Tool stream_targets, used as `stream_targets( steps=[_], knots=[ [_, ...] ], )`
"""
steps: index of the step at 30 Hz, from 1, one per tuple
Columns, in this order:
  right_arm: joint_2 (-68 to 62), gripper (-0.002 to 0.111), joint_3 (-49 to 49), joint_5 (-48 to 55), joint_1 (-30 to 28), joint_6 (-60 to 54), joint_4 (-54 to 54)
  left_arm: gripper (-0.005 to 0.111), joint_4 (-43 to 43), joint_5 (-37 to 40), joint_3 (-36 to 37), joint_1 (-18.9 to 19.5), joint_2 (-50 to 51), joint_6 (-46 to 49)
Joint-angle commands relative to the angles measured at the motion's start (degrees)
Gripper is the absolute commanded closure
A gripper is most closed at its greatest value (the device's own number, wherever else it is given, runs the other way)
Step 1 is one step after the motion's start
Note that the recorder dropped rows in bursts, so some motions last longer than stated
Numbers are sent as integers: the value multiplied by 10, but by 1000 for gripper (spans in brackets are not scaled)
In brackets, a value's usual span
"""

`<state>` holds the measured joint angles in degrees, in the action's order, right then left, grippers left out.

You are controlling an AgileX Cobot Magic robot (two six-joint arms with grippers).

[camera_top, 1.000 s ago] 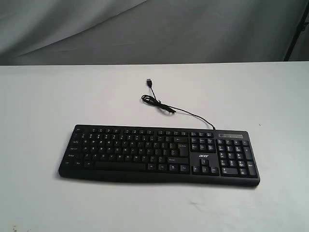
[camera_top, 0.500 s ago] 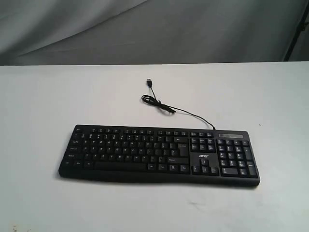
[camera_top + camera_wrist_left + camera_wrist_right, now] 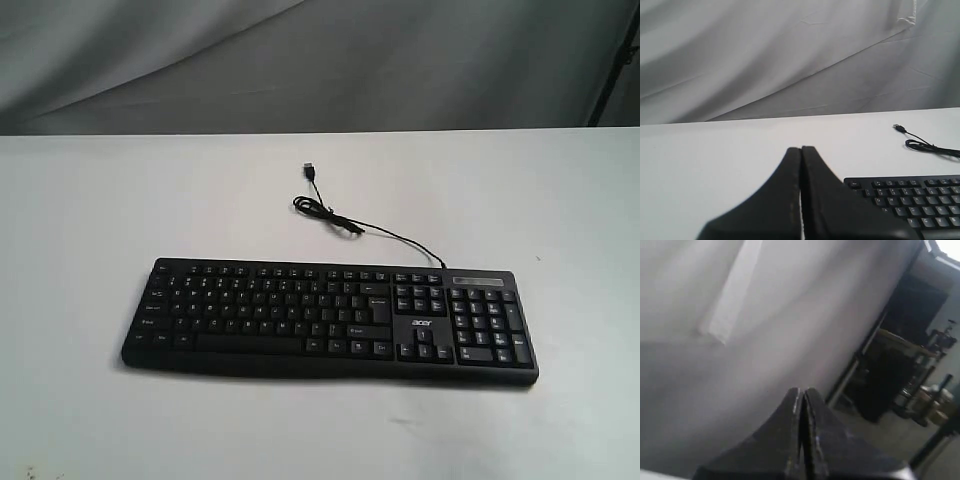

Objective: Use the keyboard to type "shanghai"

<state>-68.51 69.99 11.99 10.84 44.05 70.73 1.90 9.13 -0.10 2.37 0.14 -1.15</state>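
The black keyboard with white legends and an acer logo lies flat on the white table, number pad to the right. Its thin cable curls away behind it and ends in a loose USB plug. Neither arm shows in the exterior view. In the left wrist view my left gripper is shut and empty, raised beside the keyboard's Esc corner. My right gripper is shut too, empty, aimed at the grey backdrop with no keyboard in its view.
A grey cloth backdrop hangs behind the table. The right wrist view shows dark stands and furniture off to the side of the curtain. Bare white table surrounds the keyboard on all sides.
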Motion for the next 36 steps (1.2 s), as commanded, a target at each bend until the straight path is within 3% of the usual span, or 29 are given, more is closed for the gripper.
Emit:
stream_targets(
  steps=[1,4,8,10,14,23,27,31,36],
  knots=[
    [-99,108,5,172,33,-70,-31,107,0,-3,1,-4,-1,-2],
    [-159,108,5,178,31,-242,-245,107,0,-3,1,-4,-1,-2],
    [-222,108,15,216,39,-633,-626,107,0,-3,1,-4,-1,-2],
    [-241,108,27,256,46,-771,-767,107,0,-3,1,-4,-1,-2],
    [-279,108,53,295,93,-911,-952,107,0,-3,1,-4,-1,-2],
    [-392,108,151,294,292,-920,-966,107,0,-3,1,-4,-1,-2],
    [-465,108,202,294,355,-917,-966,107,0,-3,1,-4,-1,-2],
    [-534,108,267,294,401,-917,-966,107,0,-3,1,-4,-1,-2],
    [-608,108,338,294,418,-911,-974,107,0,-3,1,-4,-1,-2]
  ],
)
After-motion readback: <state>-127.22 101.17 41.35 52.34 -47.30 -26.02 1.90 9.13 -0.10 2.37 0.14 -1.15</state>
